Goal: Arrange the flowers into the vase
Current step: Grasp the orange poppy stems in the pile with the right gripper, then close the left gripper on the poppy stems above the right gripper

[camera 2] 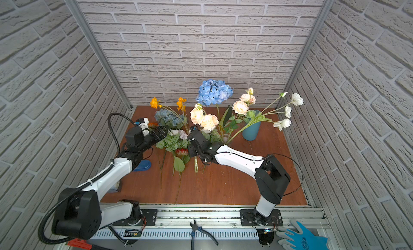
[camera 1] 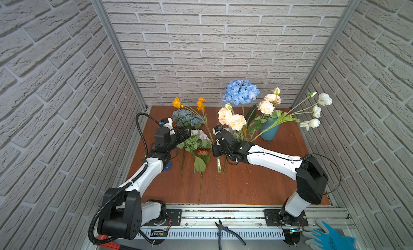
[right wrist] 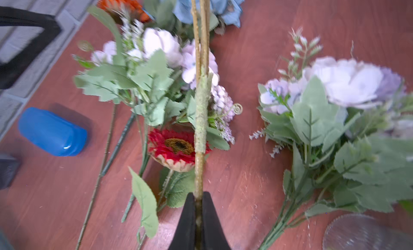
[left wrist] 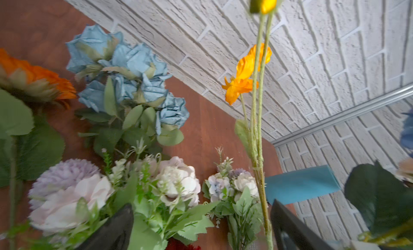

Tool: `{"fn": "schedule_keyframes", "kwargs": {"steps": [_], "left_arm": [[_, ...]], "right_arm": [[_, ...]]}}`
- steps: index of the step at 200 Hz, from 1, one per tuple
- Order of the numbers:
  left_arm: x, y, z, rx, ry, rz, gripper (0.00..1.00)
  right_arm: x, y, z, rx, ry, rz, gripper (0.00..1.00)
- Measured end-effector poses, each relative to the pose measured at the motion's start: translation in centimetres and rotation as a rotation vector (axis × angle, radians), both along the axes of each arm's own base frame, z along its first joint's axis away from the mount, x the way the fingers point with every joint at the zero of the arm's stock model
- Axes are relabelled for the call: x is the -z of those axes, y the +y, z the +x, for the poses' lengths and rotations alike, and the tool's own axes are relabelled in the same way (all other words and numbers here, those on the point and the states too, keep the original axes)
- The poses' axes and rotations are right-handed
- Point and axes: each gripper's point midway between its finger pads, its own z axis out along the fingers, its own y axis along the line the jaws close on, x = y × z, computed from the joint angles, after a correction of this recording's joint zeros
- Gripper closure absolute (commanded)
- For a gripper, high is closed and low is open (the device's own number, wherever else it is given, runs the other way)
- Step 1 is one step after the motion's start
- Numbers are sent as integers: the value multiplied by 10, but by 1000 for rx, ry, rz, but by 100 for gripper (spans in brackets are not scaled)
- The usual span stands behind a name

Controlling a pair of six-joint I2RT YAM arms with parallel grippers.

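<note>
At ten o'clock on the table (camera 1: 245,184) we see the left gripper (camera 1: 183,133) spread wide, holding nothing, by loose flowers (camera 1: 196,143) lying flat. Near centre, the right gripper (right wrist: 198,197) pinches the orange-flower stem (right wrist: 199,117), and at two o'clock stands the teal vase (camera 1: 270,131).

The wooden table (camera 1: 245,186) bears a lilac-white bunch (camera 1: 200,136), a red daisy (camera 1: 202,151) and a grey-blue hydrangea (camera 1: 186,118), all lying flat; a teal vase (camera 1: 270,131) stands at its right. A blue plastic thing (camera 2: 142,165) lies at its left
</note>
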Motion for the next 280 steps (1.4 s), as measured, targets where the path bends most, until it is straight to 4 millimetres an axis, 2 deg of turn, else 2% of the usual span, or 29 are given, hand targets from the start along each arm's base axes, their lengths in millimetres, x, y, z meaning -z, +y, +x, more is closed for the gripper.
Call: {"fn": "schedule_keyframes", "kwargs": {"steps": [31,61,88,116,161,179,213,257,280], "left_arm": [[-27,-19,-2,89,-80,-68,12],[-65,-41,-5,195,-175,-155,23],[-82,-57,-7,277,-211,-214,34],[-83,-72,-11,340,-197,-242,36],[-84,-91,-21,418,-182,-255,54],[-83,-92,-22,423,-177,-255,61],[-81,-93,-22,426,-166,-254,68],[-78,-93,-22,423,-144,-244,71],[-76,-92,-21,414,-137,-234,93]], "right_arm": [[-29,14,-1,-78,-65,72,94],[-56,31,-4,-173,-133,156,94],[-72,40,-9,-239,-194,220,94],[-77,44,-10,-269,-221,235,94],[-83,47,-8,-285,-263,238,94],[-83,46,-7,-283,-274,230,94],[-83,41,-2,-263,-302,196,94],[-84,37,2,-253,-331,159,94],[-84,36,3,-256,-341,146,94]]}}
